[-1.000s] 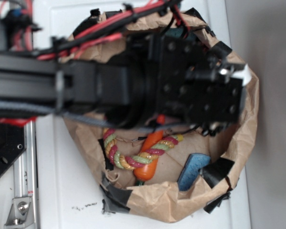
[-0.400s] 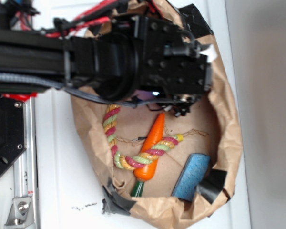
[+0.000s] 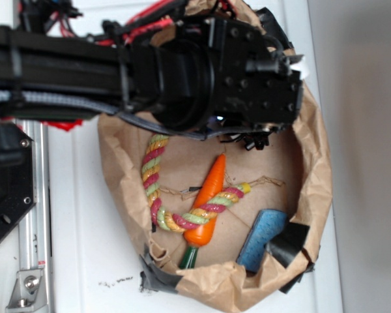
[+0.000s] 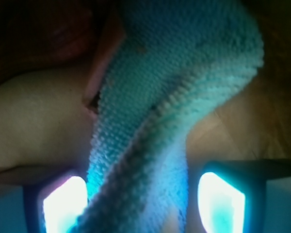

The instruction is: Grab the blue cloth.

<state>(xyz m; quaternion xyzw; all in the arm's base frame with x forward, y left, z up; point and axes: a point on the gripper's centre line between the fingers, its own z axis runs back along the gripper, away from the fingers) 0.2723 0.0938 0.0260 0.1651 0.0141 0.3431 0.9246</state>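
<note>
The blue cloth (image 4: 174, 97) is a pale turquoise ribbed terry rag that fills the middle of the wrist view, running from the upper right down to the bottom centre. My gripper (image 4: 143, 204) is open and straddles it. The left finger (image 4: 63, 204) touches the cloth's edge, and the right finger (image 4: 220, 201) stands a little clear of it. In the exterior view the black arm and gripper body (image 3: 247, 78) cover the far part of the brown paper bag (image 3: 313, 169). There the cloth is hidden under them.
Inside the bag lie an orange toy carrot (image 3: 208, 199), a pink, yellow and green rope (image 3: 158, 189) and a darker blue sponge block (image 3: 264, 238) by the near wall. Black tape patches (image 3: 288, 240) mark the bag's rim. A metal rail (image 3: 32, 261) runs along the left.
The arm has moved from over the bag's middle to its far end, uncovering the carrot and rope. Since 0.4 s ago it has shifted slightly right.
</note>
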